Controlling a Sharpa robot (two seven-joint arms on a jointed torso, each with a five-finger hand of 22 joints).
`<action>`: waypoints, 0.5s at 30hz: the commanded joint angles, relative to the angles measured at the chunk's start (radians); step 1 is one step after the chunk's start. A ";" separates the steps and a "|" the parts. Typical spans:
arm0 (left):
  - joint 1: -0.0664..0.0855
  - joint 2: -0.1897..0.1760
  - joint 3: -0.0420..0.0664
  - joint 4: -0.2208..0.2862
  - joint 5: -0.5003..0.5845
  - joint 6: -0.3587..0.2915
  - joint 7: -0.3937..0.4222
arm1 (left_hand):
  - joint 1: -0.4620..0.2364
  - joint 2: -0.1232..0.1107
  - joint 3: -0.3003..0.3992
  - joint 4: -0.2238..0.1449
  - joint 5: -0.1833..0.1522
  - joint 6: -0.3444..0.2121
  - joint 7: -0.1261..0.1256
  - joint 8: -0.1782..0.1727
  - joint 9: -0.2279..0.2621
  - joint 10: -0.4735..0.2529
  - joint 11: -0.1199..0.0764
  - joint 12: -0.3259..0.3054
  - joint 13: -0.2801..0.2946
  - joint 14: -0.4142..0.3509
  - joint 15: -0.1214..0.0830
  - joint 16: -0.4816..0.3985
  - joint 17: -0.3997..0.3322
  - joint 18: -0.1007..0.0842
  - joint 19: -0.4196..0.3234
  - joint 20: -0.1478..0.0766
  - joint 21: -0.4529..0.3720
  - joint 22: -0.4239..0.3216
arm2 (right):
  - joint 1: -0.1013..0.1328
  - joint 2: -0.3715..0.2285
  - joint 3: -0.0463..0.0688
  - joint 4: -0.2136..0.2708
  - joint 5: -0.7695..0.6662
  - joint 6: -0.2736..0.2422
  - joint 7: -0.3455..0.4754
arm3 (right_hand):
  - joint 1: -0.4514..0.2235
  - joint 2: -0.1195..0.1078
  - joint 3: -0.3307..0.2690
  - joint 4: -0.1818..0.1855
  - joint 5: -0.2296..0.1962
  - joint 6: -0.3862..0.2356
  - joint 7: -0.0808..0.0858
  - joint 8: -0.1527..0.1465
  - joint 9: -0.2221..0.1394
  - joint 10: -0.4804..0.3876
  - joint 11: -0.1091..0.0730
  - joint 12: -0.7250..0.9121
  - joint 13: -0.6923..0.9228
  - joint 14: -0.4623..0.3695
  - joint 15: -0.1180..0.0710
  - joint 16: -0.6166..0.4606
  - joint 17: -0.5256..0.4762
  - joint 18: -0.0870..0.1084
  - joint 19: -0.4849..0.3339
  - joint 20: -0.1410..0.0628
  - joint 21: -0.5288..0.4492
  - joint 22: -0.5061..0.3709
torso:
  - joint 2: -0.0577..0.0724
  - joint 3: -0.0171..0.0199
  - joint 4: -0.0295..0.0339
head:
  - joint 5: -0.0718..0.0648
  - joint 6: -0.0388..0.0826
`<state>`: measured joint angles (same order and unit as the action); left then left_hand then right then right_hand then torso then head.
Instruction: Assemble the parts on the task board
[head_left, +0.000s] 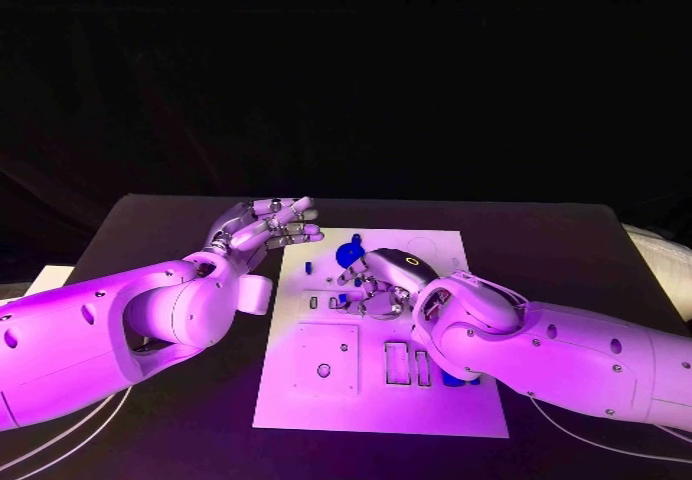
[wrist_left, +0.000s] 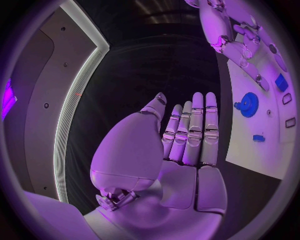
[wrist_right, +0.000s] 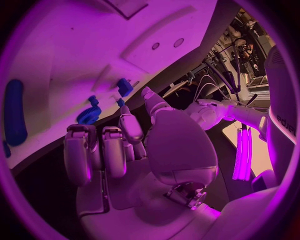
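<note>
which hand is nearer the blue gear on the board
Right. The right hand hovers over the task board just beside the blue gear; the left hand is off the board's edge.

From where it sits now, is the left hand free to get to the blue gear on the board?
Probably yes. The left hand is open, holds nothing, and hangs beside the board. The gear lies uncovered, though the right hand works close by and may crowd it.
</note>
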<state>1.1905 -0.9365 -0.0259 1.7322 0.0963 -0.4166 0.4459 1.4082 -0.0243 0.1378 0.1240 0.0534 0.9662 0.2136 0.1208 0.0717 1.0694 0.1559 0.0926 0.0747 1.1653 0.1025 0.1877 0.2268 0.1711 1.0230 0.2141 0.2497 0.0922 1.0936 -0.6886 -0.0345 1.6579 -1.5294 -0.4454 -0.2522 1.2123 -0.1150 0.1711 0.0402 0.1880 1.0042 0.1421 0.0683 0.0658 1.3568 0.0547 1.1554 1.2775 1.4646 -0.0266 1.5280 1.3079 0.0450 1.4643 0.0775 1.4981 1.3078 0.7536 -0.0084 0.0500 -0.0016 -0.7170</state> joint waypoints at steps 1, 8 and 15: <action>0.000 0.001 0.001 -0.009 -0.033 0.022 -0.032 | -0.008 0.010 -0.004 -0.008 0.001 0.014 -0.007 -0.003 0.001 0.035 -0.011 0.008 0.005 0.057 -0.018 0.034 0.026 0.015 0.042 -0.017 0.024 0.011 | 0.013 -0.024 0.007 0.031 0.059 -0.081 0.119 | -0.001 -0.007 -0.008 0.000 0.005 -0.005 -0.001 -0.001 0.000 -0.011 0.000 -0.006 -0.003 0.085 0.007 -0.005 0.166 -0.007 0.023 0.007 -0.007 0.082 | 0.000 0.0007 -0.0008 | 0.000 0.003; 0.001 -0.002 0.001 -0.033 -0.215 0.072 -0.265 | -0.065 0.006 -0.031 0.026 0.018 0.071 -0.070 0.015 0.009 0.205 -0.077 0.090 0.062 0.308 -0.106 0.520 0.419 0.011 0.249 -0.102 0.206 0.108 | 0.079 -0.124 0.015 0.089 0.308 0.000 0.279 | 0.022 0.009 -0.014 -0.004 0.011 -0.012 0.002 -0.001 0.000 -0.027 0.003 -0.024 -0.018 0.081 0.009 -0.014 0.151 -0.003 0.013 0.009 -0.017 0.063 | -0.007 0.0037 -0.0033 | 0.002 0.001; 0.015 0.000 0.001 -0.055 -0.593 0.266 -0.724 | -0.172 0.030 -0.153 0.131 0.010 0.103 -0.116 0.130 0.077 0.200 -0.126 0.517 0.431 0.367 -0.150 1.303 1.232 -0.055 0.362 -0.161 0.827 0.748 | 0.144 -0.244 0.016 0.126 0.530 0.034 0.322 | 0.039 0.026 -0.017 -0.007 0.023 -0.009 0.002 0.003 0.001 -0.030 0.002 -0.027 -0.022 0.079 0.009 -0.020 0.143 -0.001 0.009 0.010 -0.021 0.056 | -0.017 0.0079 -0.0140 | 0.008 -0.003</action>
<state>1.1992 -0.9417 -0.0258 1.6802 -0.2363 -0.3020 0.0244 1.2443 0.0049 0.0034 0.2442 0.0602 1.0675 0.1051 0.2286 0.1353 1.2903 0.0353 0.5425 0.4475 1.4654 -0.0415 1.4524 1.3019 0.1322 1.3863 0.0601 1.0109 0.7666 1.2324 -0.9239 -0.0191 1.7808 -1.1662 -0.4468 0.0029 1.2441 -0.0914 0.1600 0.0348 0.2072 1.0000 0.1462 0.0682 0.0658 1.3319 0.0584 1.1322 1.2560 1.4683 -0.0230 1.5143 1.3078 0.0450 1.4678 0.0810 1.4833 1.3076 0.7419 -0.0028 0.0422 0.0039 -0.7188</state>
